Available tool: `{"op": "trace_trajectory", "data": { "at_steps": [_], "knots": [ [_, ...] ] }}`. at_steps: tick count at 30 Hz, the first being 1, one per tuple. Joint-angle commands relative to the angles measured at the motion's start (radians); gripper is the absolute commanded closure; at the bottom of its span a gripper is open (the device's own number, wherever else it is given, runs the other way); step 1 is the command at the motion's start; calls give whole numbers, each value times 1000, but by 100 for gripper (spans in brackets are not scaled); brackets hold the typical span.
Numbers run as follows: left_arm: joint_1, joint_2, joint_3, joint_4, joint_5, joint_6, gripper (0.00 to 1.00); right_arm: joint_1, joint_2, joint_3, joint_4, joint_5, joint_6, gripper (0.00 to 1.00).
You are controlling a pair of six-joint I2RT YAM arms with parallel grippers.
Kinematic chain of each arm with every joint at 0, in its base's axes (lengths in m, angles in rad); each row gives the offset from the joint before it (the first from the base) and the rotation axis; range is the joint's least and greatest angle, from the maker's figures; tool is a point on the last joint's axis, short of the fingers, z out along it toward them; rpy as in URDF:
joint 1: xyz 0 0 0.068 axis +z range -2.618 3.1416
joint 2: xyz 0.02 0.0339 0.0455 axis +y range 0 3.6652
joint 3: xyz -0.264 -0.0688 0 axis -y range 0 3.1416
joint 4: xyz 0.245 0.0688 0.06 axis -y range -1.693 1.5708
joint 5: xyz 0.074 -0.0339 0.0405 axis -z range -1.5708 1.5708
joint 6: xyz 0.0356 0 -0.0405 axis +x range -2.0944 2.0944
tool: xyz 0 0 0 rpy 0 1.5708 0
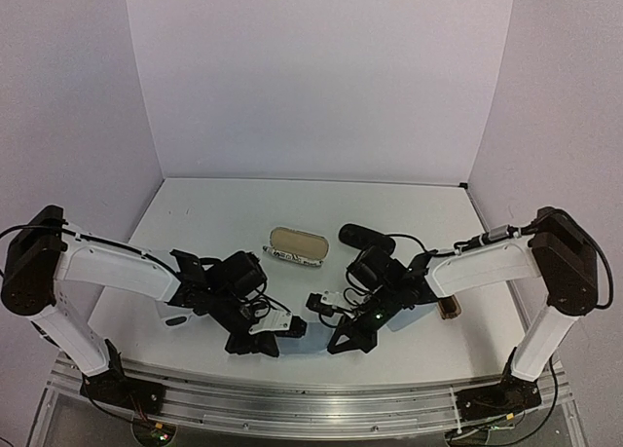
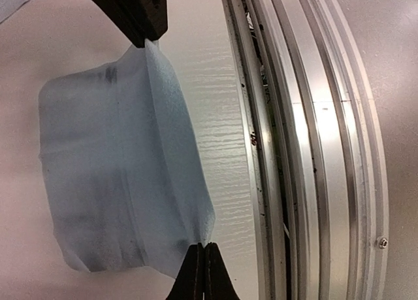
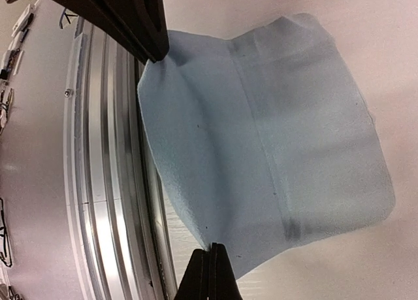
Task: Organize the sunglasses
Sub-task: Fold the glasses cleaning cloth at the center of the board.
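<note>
My left gripper (image 1: 286, 338) and right gripper (image 1: 334, 338) face each other near the table's front edge. Each is shut on one near corner of a light-blue cloth (image 1: 311, 342), which is stretched between them. The left wrist view shows my left gripper (image 2: 204, 248) pinching the cloth (image 2: 111, 169). The right wrist view shows my right gripper (image 3: 215, 249) pinching the cloth (image 3: 281, 136). A brown object (image 1: 449, 308), probably the brown sunglasses, lies beside the right arm. A white piece (image 1: 175, 318), possibly the white sunglasses, shows under the left arm.
An open case with tan lining (image 1: 297, 244) and a black oblong case (image 1: 367, 238) lie mid-table. A second blue cloth (image 1: 407, 316) lies under the right arm. The metal rail (image 1: 311, 393) runs along the front edge, just beside the held cloth.
</note>
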Motion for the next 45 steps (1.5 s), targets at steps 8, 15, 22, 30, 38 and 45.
{"op": "trace_trajectory", "data": {
  "at_steps": [8,15,22,30,38,45],
  "knots": [
    [140,68,84,-99,139,-134,100,-55,84,142,-46,-2,4,100],
    [193,112,104,-91,145,-159,100,-84,145,197,-65,40,6,100],
    [198,156,129,-81,123,-169,100,-98,171,227,-87,75,4,100],
    [198,178,146,-73,106,-173,100,-104,184,230,-105,85,-2,100],
    [204,177,150,-75,86,-167,100,-104,200,244,-111,82,-9,100],
    [204,176,153,-56,57,-178,95,-103,217,257,-112,117,23,97]
  ]
}}
